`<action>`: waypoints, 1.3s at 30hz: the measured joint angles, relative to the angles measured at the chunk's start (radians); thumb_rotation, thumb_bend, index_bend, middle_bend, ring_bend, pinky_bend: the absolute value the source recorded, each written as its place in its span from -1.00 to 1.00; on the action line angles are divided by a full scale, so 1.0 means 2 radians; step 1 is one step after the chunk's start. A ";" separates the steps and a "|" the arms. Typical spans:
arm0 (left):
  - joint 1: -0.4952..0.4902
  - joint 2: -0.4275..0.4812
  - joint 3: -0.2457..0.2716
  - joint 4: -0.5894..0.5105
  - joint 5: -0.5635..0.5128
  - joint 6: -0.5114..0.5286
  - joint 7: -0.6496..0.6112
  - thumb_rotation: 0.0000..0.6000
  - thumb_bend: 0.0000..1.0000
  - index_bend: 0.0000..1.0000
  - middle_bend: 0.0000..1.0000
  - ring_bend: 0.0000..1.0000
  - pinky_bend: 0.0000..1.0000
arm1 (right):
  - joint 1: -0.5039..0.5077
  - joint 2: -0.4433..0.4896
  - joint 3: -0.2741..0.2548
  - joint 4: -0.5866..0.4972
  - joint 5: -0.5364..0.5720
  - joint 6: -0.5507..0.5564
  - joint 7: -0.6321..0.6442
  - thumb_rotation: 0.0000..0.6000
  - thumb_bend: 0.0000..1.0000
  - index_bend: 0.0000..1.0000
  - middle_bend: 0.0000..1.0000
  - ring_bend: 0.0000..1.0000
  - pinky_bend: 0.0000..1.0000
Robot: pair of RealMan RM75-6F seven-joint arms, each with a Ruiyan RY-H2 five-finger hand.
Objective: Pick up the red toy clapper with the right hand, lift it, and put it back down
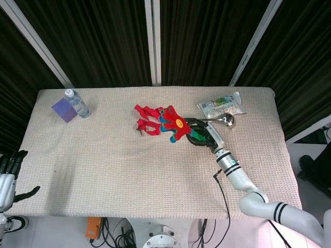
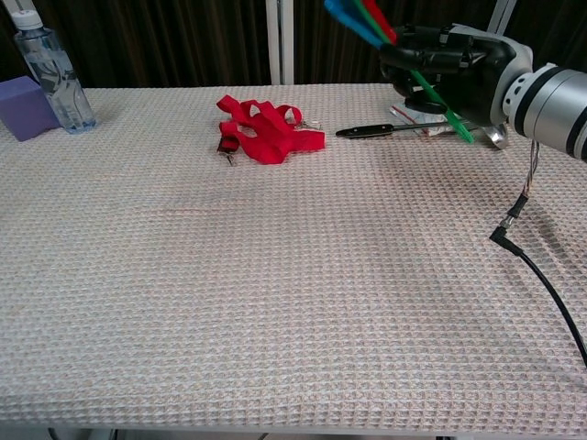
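I see the beige waffle-weave table cloth (image 1: 103, 155) under everything. My right hand (image 2: 449, 69) has its black fingers wrapped around the green handle of the red hand-shaped toy clapper (image 1: 175, 124), holding it tilted in the air above the cloth, near the crumpled red ribbon strap (image 2: 261, 128). My left hand (image 1: 8, 173) rests off the table edge, fingers apart, holding nothing.

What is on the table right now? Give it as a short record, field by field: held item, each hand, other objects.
held item: red toy clapper, lifted off the table, tilted
right hand: grips the clapper's green handle
left hand: at the table's left edge, holding nothing, fingers apart
red strap: lies bunched on the cloth
ladle: flat on the cloth, behind the hand
snack packet: far right
water bottle and purple block: far left corner
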 measured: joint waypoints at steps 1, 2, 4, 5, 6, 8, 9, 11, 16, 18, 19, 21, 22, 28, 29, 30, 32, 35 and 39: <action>0.000 0.000 0.000 0.000 0.000 0.000 0.000 1.00 -0.82 -0.85 -0.87 -1.00 -0.92 | 0.002 -0.006 -0.003 0.004 0.002 0.007 -0.042 1.00 -0.13 0.88 0.33 0.41 0.98; 0.000 0.000 0.000 0.000 0.000 0.000 0.001 1.00 -0.82 -0.85 -0.87 -1.00 -0.92 | 0.005 -0.013 -0.008 0.008 0.004 0.017 -0.097 1.00 -0.13 0.88 0.33 0.41 0.98; 0.000 0.001 0.000 -0.001 0.000 0.001 0.001 1.00 -0.82 -0.85 -0.87 -1.00 -0.92 | 0.008 -0.023 -0.015 0.014 0.008 0.032 -0.177 1.00 -0.13 0.88 0.33 0.41 0.98; 0.000 0.001 0.000 -0.001 -0.001 0.001 0.001 1.00 -0.82 -0.85 -0.87 -1.00 -0.92 | 0.010 -0.030 -0.019 0.017 0.011 0.044 -0.228 1.00 -0.13 0.88 0.33 0.40 0.98; 0.000 0.002 0.000 -0.001 -0.001 0.000 0.001 1.00 -0.82 -0.85 -0.87 -1.00 -0.92 | 0.012 -0.034 -0.022 0.019 0.013 0.052 -0.264 1.00 -0.13 0.88 0.33 0.40 0.98; 0.000 0.002 -0.001 -0.001 -0.001 0.000 0.002 1.00 -0.82 -0.85 -0.87 -1.00 -0.92 | 0.015 -0.042 -0.029 0.021 0.019 0.071 -0.345 1.00 -0.13 0.88 0.33 0.40 0.98; 0.000 0.001 -0.001 -0.002 -0.001 0.001 0.002 1.00 -0.82 -0.85 -0.87 -1.00 -0.92 | 0.016 -0.044 -0.032 0.021 0.021 0.079 -0.378 1.00 -0.13 0.88 0.33 0.40 0.98; 0.000 0.001 -0.001 -0.002 0.000 0.001 0.003 1.00 -0.82 -0.85 -0.87 -1.00 -0.92 | 0.018 -0.047 -0.038 0.019 0.029 0.095 -0.448 1.00 -0.13 0.89 0.33 0.40 0.98; -0.001 0.001 -0.001 -0.003 0.001 0.001 0.004 1.00 -0.82 -0.85 -0.87 -1.00 -0.92 | 0.021 -0.044 -0.047 -0.008 0.055 0.122 -0.558 1.00 -0.13 0.91 0.35 0.40 0.98; -0.001 0.001 -0.001 -0.004 0.001 0.002 0.005 1.00 -0.82 -0.85 -0.87 -1.00 -0.92 | 0.021 -0.042 -0.046 -0.021 0.064 0.123 -0.569 1.00 -0.13 0.91 0.36 0.40 0.98; 0.000 0.001 -0.001 -0.004 0.001 0.002 0.005 1.00 -0.82 -0.85 -0.87 -1.00 -0.92 | 0.020 -0.041 -0.044 -0.026 0.067 0.123 -0.567 1.00 -0.13 0.91 0.36 0.40 0.98; 0.000 0.001 -0.001 -0.004 0.001 0.002 0.005 1.00 -0.82 -0.85 -0.87 -1.00 -0.92 | 0.018 -0.038 -0.039 -0.038 0.075 0.117 -0.544 1.00 -0.13 0.91 0.36 0.40 0.98; 0.000 0.001 -0.001 -0.004 0.001 0.001 0.005 1.00 -0.82 -0.85 -0.87 -1.00 -0.92 | 0.017 -0.037 -0.037 -0.043 0.078 0.113 -0.526 1.00 -0.13 0.90 0.36 0.40 0.98; 0.000 0.001 -0.001 -0.002 -0.001 0.001 0.003 1.00 -0.82 -0.85 -0.87 -1.00 -0.92 | 0.007 -0.023 -0.016 -0.074 0.088 0.064 -0.320 1.00 -0.14 0.86 0.35 0.38 0.92; 0.000 0.001 -0.001 -0.002 -0.001 0.001 0.002 1.00 -0.82 -0.85 -0.87 -1.00 -0.92 | 0.004 -0.019 -0.010 -0.079 0.087 0.051 -0.267 1.00 -0.15 0.86 0.35 0.38 0.92; 0.000 0.001 -0.001 -0.002 -0.001 0.000 0.002 1.00 -0.82 -0.85 -0.87 -1.00 -0.92 | 0.002 -0.016 -0.006 -0.084 0.086 0.041 -0.227 1.00 -0.15 0.86 0.35 0.38 0.92; 0.000 0.001 -0.001 -0.001 -0.001 0.000 0.001 1.00 -0.82 -0.85 -0.87 -1.00 -0.92 | -0.004 -0.009 0.004 -0.093 0.083 0.018 -0.133 1.00 -0.15 0.86 0.35 0.38 0.91; 0.000 0.000 0.000 0.000 -0.002 -0.001 -0.001 1.00 -0.82 -0.85 -0.87 -1.00 -0.92 | -0.012 0.002 0.018 -0.102 0.076 -0.016 -0.005 1.00 -0.01 0.86 0.35 0.38 0.91; -0.001 -0.001 0.000 0.001 -0.001 -0.001 -0.001 1.00 -0.82 -0.85 -0.87 -1.00 -0.92 | -0.020 0.013 0.028 -0.106 0.057 -0.056 0.118 1.00 0.05 0.86 0.35 0.39 0.91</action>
